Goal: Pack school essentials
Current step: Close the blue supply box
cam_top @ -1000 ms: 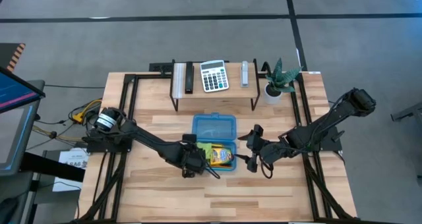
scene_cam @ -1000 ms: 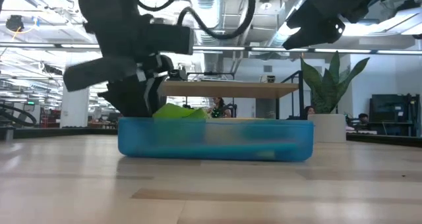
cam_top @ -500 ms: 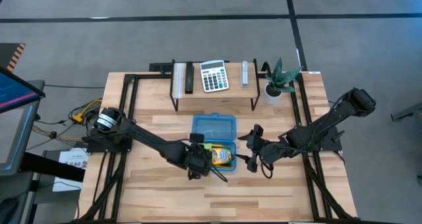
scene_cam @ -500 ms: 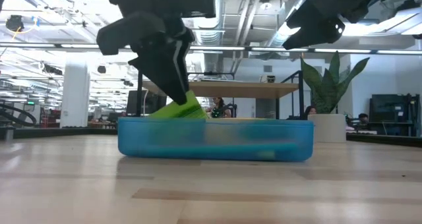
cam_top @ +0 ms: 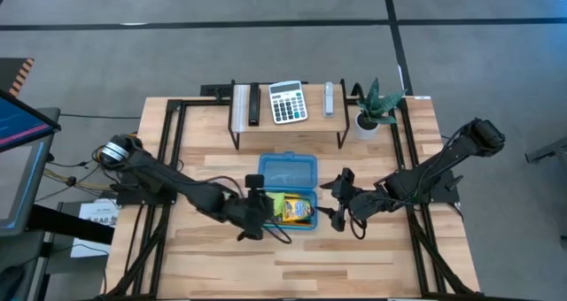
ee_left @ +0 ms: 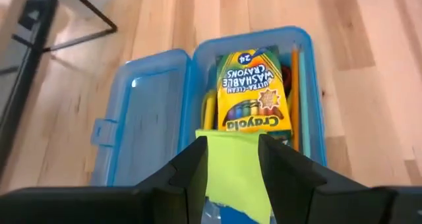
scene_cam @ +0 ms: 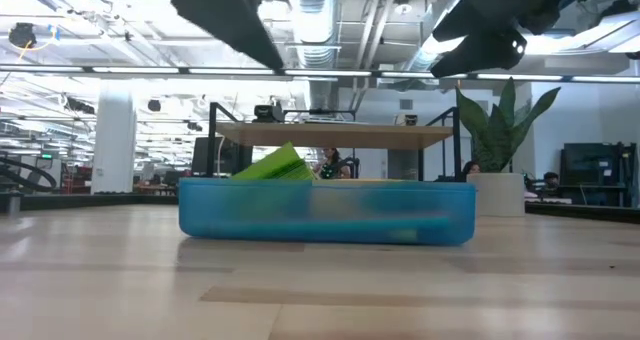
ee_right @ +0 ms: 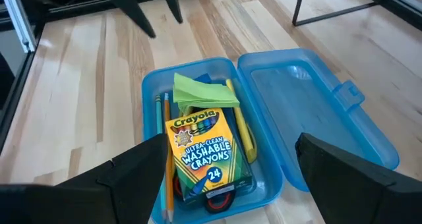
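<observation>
Crayon box (ee_right: 202,153) lies flat, yellow-green, label up, in blue case (ee_right: 267,112).

Light falls on me evenly from overhead; in the low view the ceiling lights (scene_cam: 60,42) glare white and my arms turn to dark, blurred silhouettes. The bench (cam_top: 354,257) is bright, with only soft shadows under my arms. The box (scene_cam: 327,210) looks hazy up close in the low view. My left wrist view is sharp on the crayons (ee_left: 254,89), but my fingers (ee_left: 188,174) are dark.
</observation>
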Tool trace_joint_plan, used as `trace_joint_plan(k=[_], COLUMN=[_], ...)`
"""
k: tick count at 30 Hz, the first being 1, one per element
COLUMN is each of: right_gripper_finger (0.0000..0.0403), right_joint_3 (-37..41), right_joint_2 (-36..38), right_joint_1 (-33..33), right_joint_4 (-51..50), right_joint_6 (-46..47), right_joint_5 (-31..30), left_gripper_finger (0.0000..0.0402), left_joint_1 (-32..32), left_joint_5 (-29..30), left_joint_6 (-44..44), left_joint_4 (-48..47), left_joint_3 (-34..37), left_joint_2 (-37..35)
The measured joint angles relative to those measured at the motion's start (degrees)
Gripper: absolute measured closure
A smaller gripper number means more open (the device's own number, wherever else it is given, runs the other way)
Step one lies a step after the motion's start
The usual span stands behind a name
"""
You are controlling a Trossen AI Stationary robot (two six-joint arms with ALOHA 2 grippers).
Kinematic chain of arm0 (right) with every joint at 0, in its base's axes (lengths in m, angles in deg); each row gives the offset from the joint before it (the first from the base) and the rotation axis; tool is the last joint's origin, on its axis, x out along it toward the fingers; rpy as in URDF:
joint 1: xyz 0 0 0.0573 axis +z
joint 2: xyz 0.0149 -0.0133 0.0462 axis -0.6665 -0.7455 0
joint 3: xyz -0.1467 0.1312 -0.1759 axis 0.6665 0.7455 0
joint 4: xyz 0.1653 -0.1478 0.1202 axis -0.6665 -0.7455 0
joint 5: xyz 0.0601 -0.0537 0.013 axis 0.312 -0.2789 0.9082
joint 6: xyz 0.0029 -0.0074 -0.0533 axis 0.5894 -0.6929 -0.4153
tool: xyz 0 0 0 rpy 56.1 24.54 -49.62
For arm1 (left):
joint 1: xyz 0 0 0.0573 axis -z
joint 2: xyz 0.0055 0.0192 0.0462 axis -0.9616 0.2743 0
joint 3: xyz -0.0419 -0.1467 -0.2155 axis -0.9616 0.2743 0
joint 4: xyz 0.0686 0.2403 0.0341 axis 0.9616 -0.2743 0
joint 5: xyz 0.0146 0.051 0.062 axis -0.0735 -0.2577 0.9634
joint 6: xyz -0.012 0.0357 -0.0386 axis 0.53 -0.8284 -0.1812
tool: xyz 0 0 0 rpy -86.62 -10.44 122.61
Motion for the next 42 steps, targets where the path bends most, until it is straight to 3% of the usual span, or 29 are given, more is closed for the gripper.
trace_joint_plan(k=[12, 17, 24, 31, 40, 42], right_gripper_finger=[0.0045, 0.0045, 0.0063, 0.0155, 0.0367, 0.0390], right_joint_3=[0.0, 0.0, 0.0, 0.0, 6.7, 9.4], right_joint_2=[0.0, 0.0, 0.0, 0.0, 0.0, 0.0], right_joint_1=[-0.2, -1.7, -4.7, -8.1, -16.0, -18.3], right_joint_4=[-1.1, -1.6, -7.0, -12.8, -9.6, -5.9], right_joint_6=[0.2, 0.8, 3.3, 3.6, 2.6, 2.5], right_joint_5=[-0.1, -0.1, 0.0, 0.9, 3.5, 6.2], left_gripper_finger=[0.0278, 0.0278, 0.0278, 0.0278, 0.0279, 0.0284], left_joint_1=[-0.4, -3.0, -7.8, -13.2, -17.3, -18.0], left_joint_5=[-0.3, 0.4, -2.1, -7.7, -8.8, -8.6], left_joint_6=[-0.1, 2.7, 2.7, 4.4, 8.0, 9.3], left_joint_4=[46.0, 50.6, 49.9, 49.4, 39.7, 36.7], left_joint_3=[35.9, 42.9, 46.0, 48.2, 48.2, 48.2], left_joint_2=[-21.7, -26.1, -26.9, -27.1, -27.1, -27.1])
